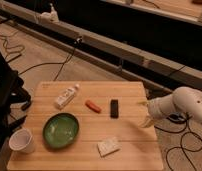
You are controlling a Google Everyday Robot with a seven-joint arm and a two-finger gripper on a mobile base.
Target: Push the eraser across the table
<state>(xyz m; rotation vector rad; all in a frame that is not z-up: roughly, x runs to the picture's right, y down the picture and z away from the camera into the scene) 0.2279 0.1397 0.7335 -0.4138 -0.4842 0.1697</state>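
The eraser (114, 108) is a small black block lying on the light wooden table (134, 142), right of centre. My gripper (145, 113) is at the end of the white arm (181, 104) that reaches in from the right. It hovers near the table's right edge, a short way to the right of the eraser and apart from it.
An orange-red oblong item (93, 105) lies just left of the eraser. A white bottle (67, 96) lies at the back left. A green bowl (60, 130) and a white cup (22, 141) are at the front left. A pale flat piece (108, 146) lies near the front. Cables run across the floor behind.
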